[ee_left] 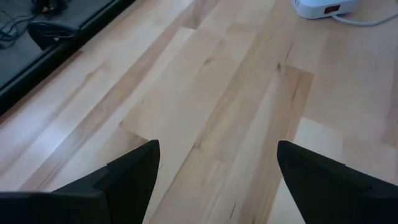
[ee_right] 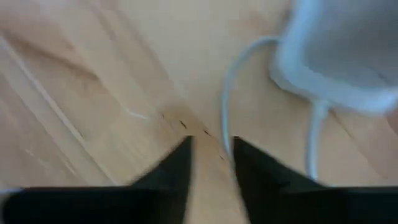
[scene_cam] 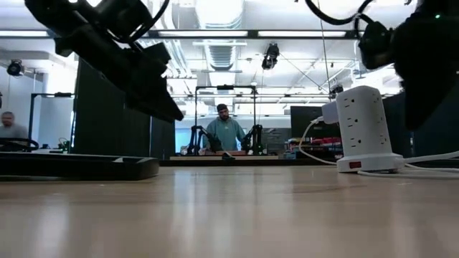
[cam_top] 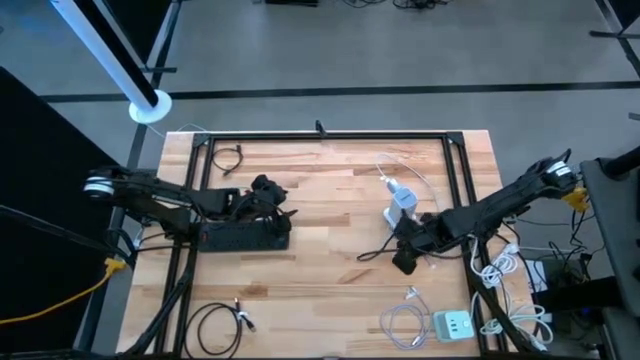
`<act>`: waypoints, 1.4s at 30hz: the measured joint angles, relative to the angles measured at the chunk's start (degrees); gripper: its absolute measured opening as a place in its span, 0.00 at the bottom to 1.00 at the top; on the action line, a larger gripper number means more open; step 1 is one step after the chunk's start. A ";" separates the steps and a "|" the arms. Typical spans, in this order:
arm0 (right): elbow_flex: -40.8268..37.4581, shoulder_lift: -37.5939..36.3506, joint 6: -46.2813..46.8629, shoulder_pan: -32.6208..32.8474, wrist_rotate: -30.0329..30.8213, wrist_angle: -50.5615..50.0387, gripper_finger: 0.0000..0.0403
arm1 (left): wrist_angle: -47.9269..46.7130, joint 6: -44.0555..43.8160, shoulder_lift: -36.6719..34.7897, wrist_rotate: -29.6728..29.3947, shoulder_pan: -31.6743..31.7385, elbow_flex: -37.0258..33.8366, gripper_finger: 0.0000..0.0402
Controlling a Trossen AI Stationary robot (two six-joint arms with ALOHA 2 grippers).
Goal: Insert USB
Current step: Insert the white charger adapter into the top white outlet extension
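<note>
The right gripper (ee_right: 210, 163), jaws almost closed, sits by the white cord (ee_right: 231, 87); it should insert the USB plug. The left gripper (ee_left: 217, 171) waits wide open.

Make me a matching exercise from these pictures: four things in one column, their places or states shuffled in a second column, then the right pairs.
Things:
1. left gripper
2. right gripper
3. white power tower
4. small white charger block

Places or states:
A. standing upright on the table, right of centre
B. fingers wide apart over bare wood
C. lying near the table's front right corner beside coiled white cables
D. fingers close together, near a white cord

Pairs: 1-B, 2-D, 3-A, 4-C
</note>
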 joint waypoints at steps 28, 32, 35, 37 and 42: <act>2.35 20.07 -32.65 -10.76 13.31 -1.48 0.00 | 0.73 -1.84 0.17 -0.48 0.00 -0.01 0.78; 0.98 19.99 -34.92 -12.94 13.55 -0.30 0.00 | 1.01 -3.00 0.17 -0.95 0.00 -0.01 0.78; 0.90 19.16 -34.42 -13.62 13.41 -0.27 0.00 | 1.15 -3.23 0.17 -0.95 0.00 -0.01 0.78; 0.78 17.75 -32.82 -13.22 12.54 -0.30 0.00 | 1.15 -3.34 0.19 -0.97 0.00 -0.01 0.78; 0.68 11.76 -28.22 -10.33 10.03 -3.93 0.00 | 1.13 -4.43 0.19 -0.99 0.00 -0.01 0.78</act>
